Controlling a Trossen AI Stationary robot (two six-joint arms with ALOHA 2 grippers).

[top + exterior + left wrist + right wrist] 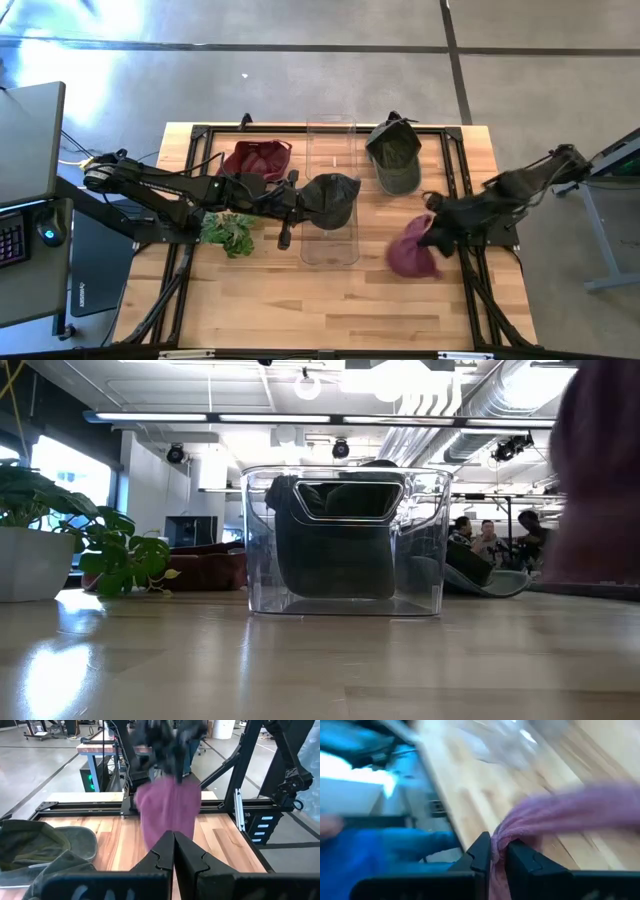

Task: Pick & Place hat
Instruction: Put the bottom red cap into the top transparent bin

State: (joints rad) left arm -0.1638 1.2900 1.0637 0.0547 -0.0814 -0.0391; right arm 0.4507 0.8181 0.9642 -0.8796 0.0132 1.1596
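My right gripper (435, 232) is over the table's right part, shut on a maroon hat (410, 252), which also shows in the left wrist view (167, 807). My left gripper (297, 203) is high above a clear plastic bin (330, 190), its fingers shut with nothing between them (174, 851). A dark hat (340, 545) stands inside the bin, brim downward, leaning on the wall. An olive hat (395, 155) and a red hat (258, 158) lie on the table's far part. My right gripper pinches a bunched fold of the maroon hat's cloth (506, 837) between its two fingers, coming from above at a slant. The hat hangs below the fingers (170, 815). Whether its lower edge touches the table I cannot tell.
A small green plant (230, 232) stands near my left arm. The black frame rails (460, 170) run along the table's left, right and far sides. Bare wood (300, 300) spreads along the near edge. People sit in the room beyond the table (485, 540).
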